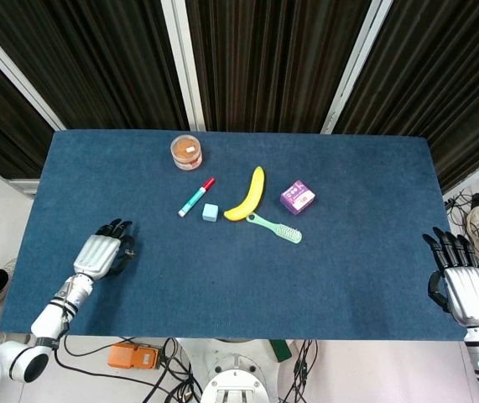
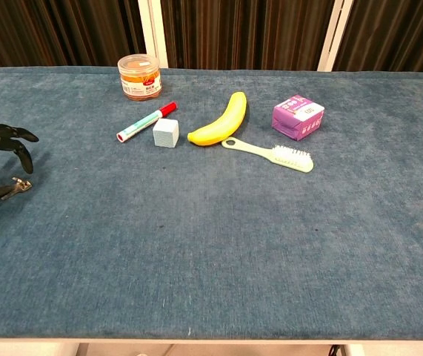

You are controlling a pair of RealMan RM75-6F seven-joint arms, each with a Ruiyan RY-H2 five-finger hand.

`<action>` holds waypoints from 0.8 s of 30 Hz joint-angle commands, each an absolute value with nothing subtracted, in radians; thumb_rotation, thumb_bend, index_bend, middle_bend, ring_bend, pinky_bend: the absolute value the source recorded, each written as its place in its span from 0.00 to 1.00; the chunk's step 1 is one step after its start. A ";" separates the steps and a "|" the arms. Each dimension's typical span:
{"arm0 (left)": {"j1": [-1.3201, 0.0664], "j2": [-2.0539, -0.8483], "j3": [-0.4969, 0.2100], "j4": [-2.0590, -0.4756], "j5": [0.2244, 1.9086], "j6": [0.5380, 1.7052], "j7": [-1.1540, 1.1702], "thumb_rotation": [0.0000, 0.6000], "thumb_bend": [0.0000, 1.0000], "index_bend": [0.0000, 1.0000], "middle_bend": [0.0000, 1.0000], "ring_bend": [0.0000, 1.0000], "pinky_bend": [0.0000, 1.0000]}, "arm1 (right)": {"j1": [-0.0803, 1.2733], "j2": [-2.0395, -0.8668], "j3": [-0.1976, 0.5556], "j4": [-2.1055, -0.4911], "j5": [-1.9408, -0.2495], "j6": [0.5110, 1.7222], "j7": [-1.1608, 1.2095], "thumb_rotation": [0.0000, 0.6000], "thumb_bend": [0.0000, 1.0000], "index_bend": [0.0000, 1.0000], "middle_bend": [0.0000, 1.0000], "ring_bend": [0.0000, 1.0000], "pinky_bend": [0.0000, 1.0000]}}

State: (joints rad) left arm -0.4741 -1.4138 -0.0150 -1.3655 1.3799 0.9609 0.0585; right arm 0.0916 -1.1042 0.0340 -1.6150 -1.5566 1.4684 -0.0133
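A small metal key [image 2: 20,185] lies loose at the fingertips of the left hand [image 1: 101,253], on the blue table mat [image 1: 247,285] at its 8 o'clock edge; the other fingers [image 2: 18,144] are curled above it. The right hand [image 1: 465,285] is seen at 4 o'clock, off the mat's corner, fingers straight and apart, nothing held. The marker [image 1: 195,196], cube [image 1: 210,212] and banana [image 1: 248,195] lie close together toward 12 o'clock.

Small metal key [image 2: 20,185] lying loose by table's left edge.
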 commanded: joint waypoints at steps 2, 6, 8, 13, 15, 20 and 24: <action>-0.480 -1.421 -0.016 -1.363 1.376 0.955 0.063 1.00 0.38 0.38 0.08 0.00 0.15 | 0.091 -1.104 0.035 -1.615 -1.555 1.469 -0.011 1.00 1.00 0.14 0.06 0.04 0.00; -0.488 -1.433 -0.022 -1.354 1.370 0.950 0.062 1.00 0.40 0.40 0.09 0.00 0.15 | 0.091 -1.103 0.034 -1.615 -1.555 1.468 -0.010 1.00 1.00 0.14 0.06 0.04 0.00; -0.491 -1.436 -0.023 -1.346 1.363 0.942 0.060 1.00 0.41 0.41 0.10 0.00 0.15 | 0.091 -1.103 0.035 -1.615 -1.554 1.469 -0.009 1.00 1.00 0.14 0.06 0.04 0.00; -0.491 -1.438 -0.022 -1.335 1.353 0.937 0.057 1.00 0.42 0.43 0.10 0.00 0.15 | 0.092 -1.103 0.034 -1.614 -1.554 1.466 -0.009 1.00 1.00 0.14 0.06 0.04 0.00; -0.490 -1.437 -0.022 -1.334 1.354 0.942 0.053 1.00 0.42 0.44 0.11 0.00 0.15 | 0.092 -1.103 0.034 -1.615 -1.555 1.465 -0.011 1.00 1.00 0.14 0.06 0.04 0.00; -0.490 -1.433 -0.022 -1.330 1.354 0.945 0.042 1.00 0.43 0.45 0.11 0.00 0.15 | 0.092 -1.104 0.033 -1.616 -1.554 1.465 -0.012 1.00 1.00 0.14 0.06 0.04 0.00; -0.489 -1.429 -0.018 -1.330 1.356 0.945 0.036 1.00 0.44 0.45 0.11 0.00 0.15 | 0.093 -1.104 0.033 -1.617 -1.552 1.462 -0.013 1.00 1.00 0.14 0.06 0.04 0.00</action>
State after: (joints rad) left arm -0.4887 -1.4288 -0.0180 -1.3295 1.3556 0.9454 0.0362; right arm 0.0925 -1.1036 0.0331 -1.6168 -1.5523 1.4621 -0.0128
